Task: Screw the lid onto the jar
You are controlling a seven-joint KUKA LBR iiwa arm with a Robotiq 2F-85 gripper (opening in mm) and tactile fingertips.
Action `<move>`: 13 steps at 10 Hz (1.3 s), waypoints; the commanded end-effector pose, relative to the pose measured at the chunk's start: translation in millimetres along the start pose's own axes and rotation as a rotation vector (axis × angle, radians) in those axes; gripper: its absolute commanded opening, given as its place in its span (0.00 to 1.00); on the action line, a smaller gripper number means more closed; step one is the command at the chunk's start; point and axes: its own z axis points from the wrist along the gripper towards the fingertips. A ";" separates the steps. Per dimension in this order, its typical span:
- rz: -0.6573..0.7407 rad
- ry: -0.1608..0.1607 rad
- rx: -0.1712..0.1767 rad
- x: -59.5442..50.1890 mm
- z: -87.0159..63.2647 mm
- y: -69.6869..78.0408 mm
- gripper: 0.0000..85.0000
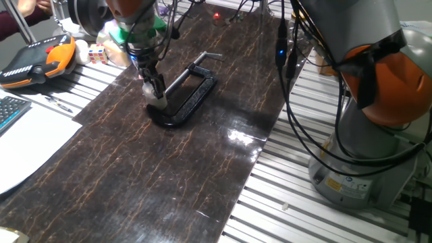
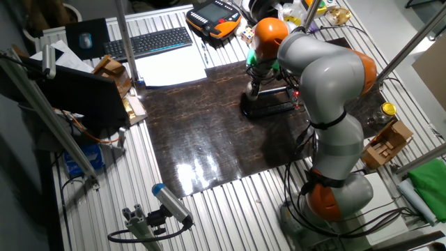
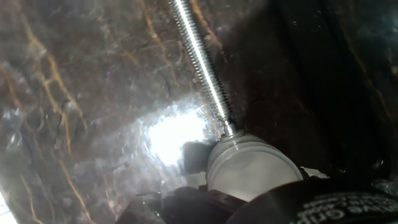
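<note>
- Setting: a dark marbled mat (image 1: 169, 169) with brown veins covers the middle of a slatted aluminium table (image 1: 317, 216); ceiling light glares off the mat's glossy face.
- Clutter at the table edges: a black keyboard (image 2: 148, 42), white paper sheets (image 2: 171, 68), an orange-and-black teach pendant (image 1: 37, 59) and a yellow-lidded jar (image 2: 387, 110) well apart from the work area.
- C-clamp (image 1: 189, 98): black, lying flat on the mat, with its silver threaded screw (image 3: 200, 62) running along the open side. In the hand view the screw's tip touches, or nearly touches, the wall of the jar.
- Arm: the grey-and-orange robot arm (image 2: 327, 77) reaches over the mat, its wrist pointing down at the clamp's curved end.
- Gripper (image 1: 156, 94): the black fingers point straight down and are clenched on a small whitish object at their tips, at the jar's top; whether this is the lid alone cannot be told.
- Jar (image 3: 252, 168): a small, shiny, whitish cylinder standing upright on the mat inside the clamp's frame, directly beneath the fingers.
</note>
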 end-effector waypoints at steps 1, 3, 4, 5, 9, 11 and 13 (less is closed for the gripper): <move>0.000 0.004 -0.004 0.1 0.1 0.0 1.00; 0.003 0.006 0.001 0.2 0.2 0.0 1.00; -0.009 0.006 0.006 0.2 0.2 0.0 1.00; -0.041 0.002 0.012 0.0 -0.2 0.2 1.00; -0.409 0.003 0.018 0.4 -1.0 -0.1 1.00; -0.689 -0.016 0.020 -0.4 -3.6 -0.6 1.00; -0.927 -0.025 -0.007 0.1 -4.9 -1.1 1.00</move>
